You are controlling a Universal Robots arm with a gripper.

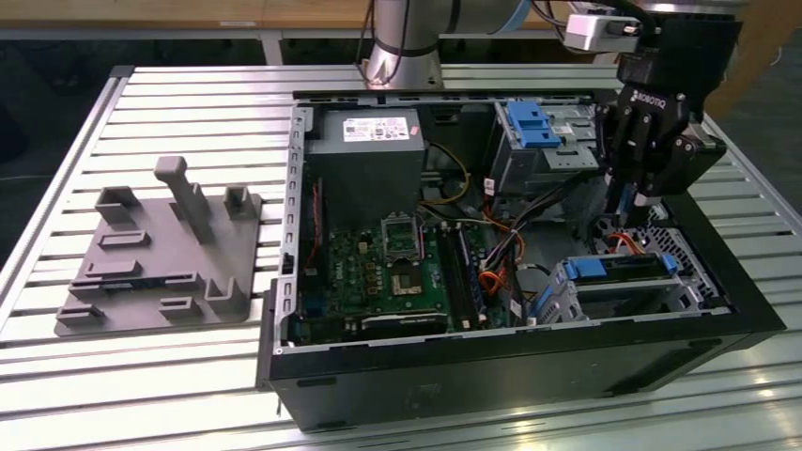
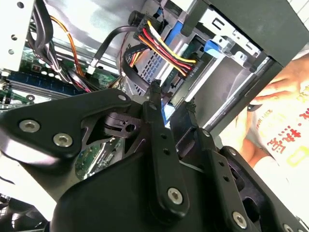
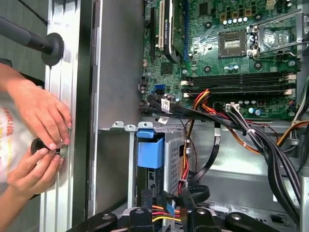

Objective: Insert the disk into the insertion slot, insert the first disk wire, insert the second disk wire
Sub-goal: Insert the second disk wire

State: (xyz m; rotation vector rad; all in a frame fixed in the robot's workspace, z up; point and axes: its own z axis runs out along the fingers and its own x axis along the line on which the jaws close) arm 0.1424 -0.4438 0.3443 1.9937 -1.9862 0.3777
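With the disk [image 1: 623,269] seated in the slot [image 1: 685,246], the end effector [image 1: 630,218] was poised at the wires [image 2: 164,46]; its grip could not be told. Wire insertion was judged underway, needing fine alignment.

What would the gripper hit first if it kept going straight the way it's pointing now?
Probably the red, yellow and black wire bundle, near its plug end. In the second wrist view the gripper points straight at it. Depth is unclear, so it may be touching.
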